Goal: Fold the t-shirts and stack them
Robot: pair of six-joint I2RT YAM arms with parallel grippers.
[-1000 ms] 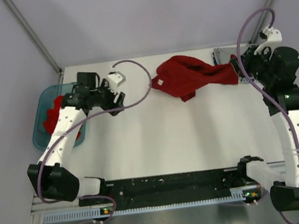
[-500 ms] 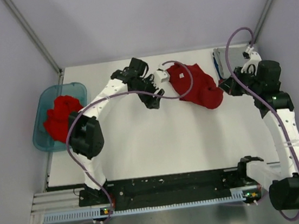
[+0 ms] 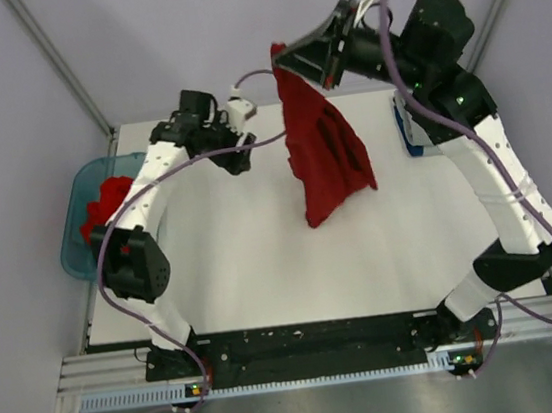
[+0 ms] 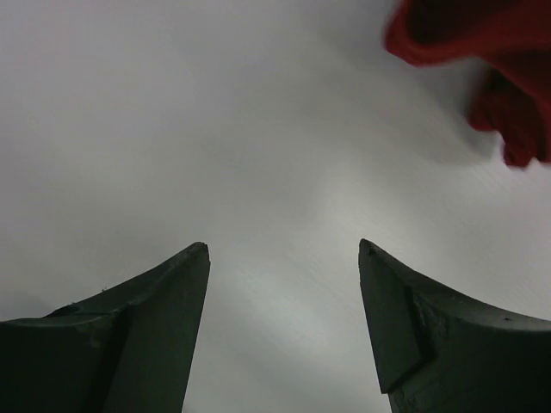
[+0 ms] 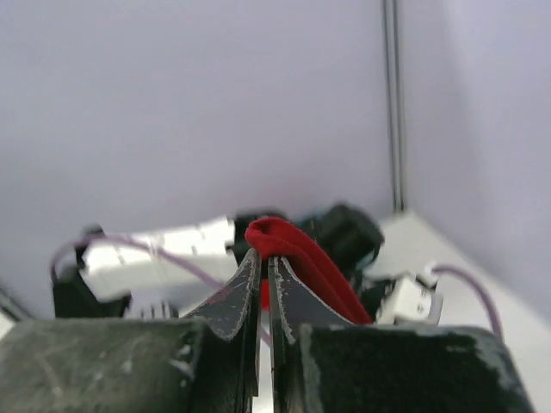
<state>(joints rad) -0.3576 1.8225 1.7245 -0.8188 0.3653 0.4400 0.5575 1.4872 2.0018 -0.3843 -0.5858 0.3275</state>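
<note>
My right gripper (image 3: 283, 59) is raised high over the back of the table, shut on the edge of a red t-shirt (image 3: 322, 155) that hangs down from it, lower end near the table. In the right wrist view the red cloth (image 5: 297, 254) is pinched between the shut jaws (image 5: 266, 258). My left gripper (image 3: 239, 151) is open and empty over the white table, just left of the hanging shirt; its wrist view shows the shirt's hem (image 4: 491, 69) at top right, ahead of the open fingers (image 4: 284, 249). More red t-shirts (image 3: 104, 202) lie in the tub.
The translucent teal tub (image 3: 81, 215) sits at the table's left edge. A folded grey item (image 3: 410, 130) lies at the back right, partly hidden behind my right arm. Metal frame posts rise at both back corners.
My right gripper has lifted the red t-shirt from the table high into the air, so it now hangs. My left gripper has pulled back left from the shirt.
</note>
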